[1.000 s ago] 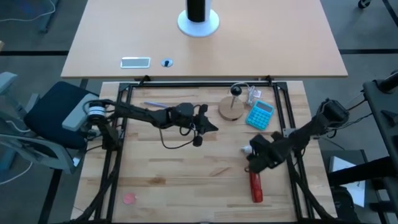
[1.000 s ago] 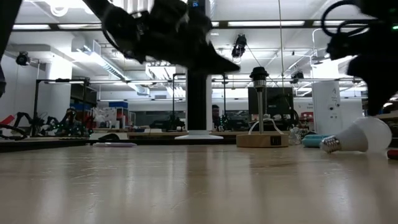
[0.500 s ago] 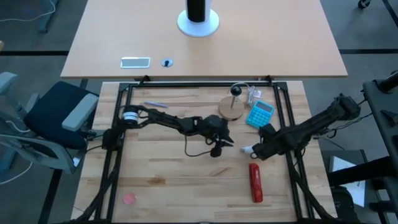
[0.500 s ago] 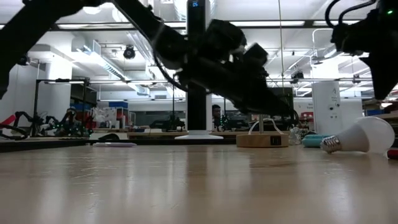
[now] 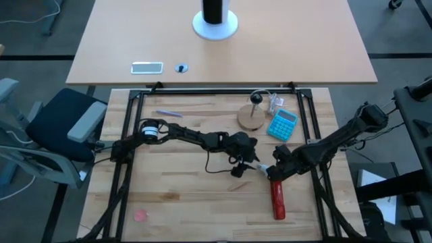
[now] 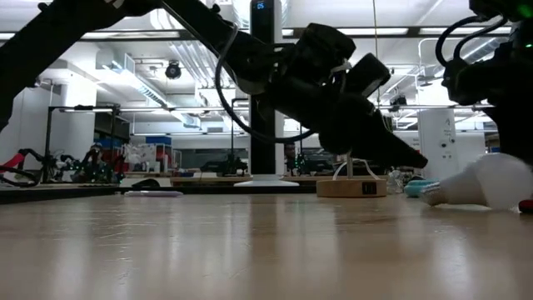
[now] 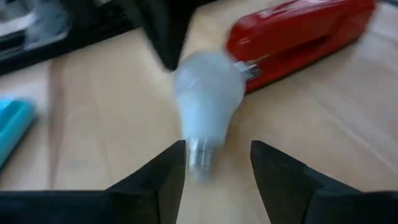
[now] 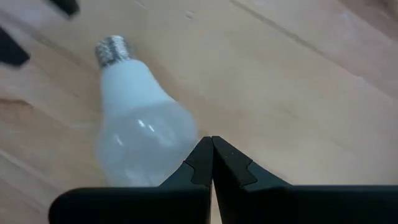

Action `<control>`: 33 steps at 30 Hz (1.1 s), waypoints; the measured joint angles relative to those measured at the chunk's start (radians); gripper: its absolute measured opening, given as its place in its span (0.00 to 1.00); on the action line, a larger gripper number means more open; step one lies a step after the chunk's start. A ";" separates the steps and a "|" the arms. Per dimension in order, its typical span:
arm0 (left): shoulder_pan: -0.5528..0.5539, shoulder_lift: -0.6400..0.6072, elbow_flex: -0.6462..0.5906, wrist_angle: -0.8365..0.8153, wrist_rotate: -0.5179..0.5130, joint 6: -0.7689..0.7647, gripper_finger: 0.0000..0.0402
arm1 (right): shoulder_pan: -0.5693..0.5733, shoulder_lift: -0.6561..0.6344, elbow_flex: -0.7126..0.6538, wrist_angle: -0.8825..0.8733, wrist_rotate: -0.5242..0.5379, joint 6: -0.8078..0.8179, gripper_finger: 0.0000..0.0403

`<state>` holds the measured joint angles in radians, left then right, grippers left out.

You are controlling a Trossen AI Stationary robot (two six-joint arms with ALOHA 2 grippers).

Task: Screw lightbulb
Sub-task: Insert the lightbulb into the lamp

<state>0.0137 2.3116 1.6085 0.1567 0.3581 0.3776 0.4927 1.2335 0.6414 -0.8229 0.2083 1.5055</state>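
The lightbulb (image 8: 140,134) has a frosted matt white globe and a ribbed metal screw end. It lies on a smooth pale wooden table (image 5: 182,196), beside a glossy red stapler (image 7: 298,28).

Red stapler (image 5: 277,200), blue calculator (image 5: 281,124), wooden disc (image 5: 251,117) — all on the table (image 5: 175,196).

This is looking like a robotics lab: a wooden bench (image 5: 175,196) is sitting inside a black metal frame (image 5: 128,135), ceiling strip lights (image 6: 100,35) are glowing over equipment-crowded benches behind, and an office chair (image 5: 47,135) is standing alongside.
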 joint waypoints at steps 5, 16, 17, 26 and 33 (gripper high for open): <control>-0.008 0.000 0.000 0.007 -0.029 0.073 0.44 | 0.000 0.000 -0.003 0.008 0.027 0.006 0.00; -0.019 0.014 0.000 0.005 -0.028 0.035 0.44 | -0.003 0.000 -0.005 0.058 0.091 0.012 0.00; -0.020 0.021 0.000 0.016 -0.040 0.017 0.44 | -0.003 0.000 -0.005 0.059 0.097 0.012 0.00; -0.013 0.074 0.001 0.042 -0.162 -0.088 0.44 | -0.007 0.048 -0.005 0.113 0.100 0.003 0.00; -0.014 0.074 0.001 0.049 -0.161 -0.078 0.43 | -0.011 0.108 -0.005 0.147 0.079 -0.016 0.00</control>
<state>-0.0002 2.3852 1.6093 0.2055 0.1967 0.2996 0.4816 1.3415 0.6369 -0.6760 0.2876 1.4899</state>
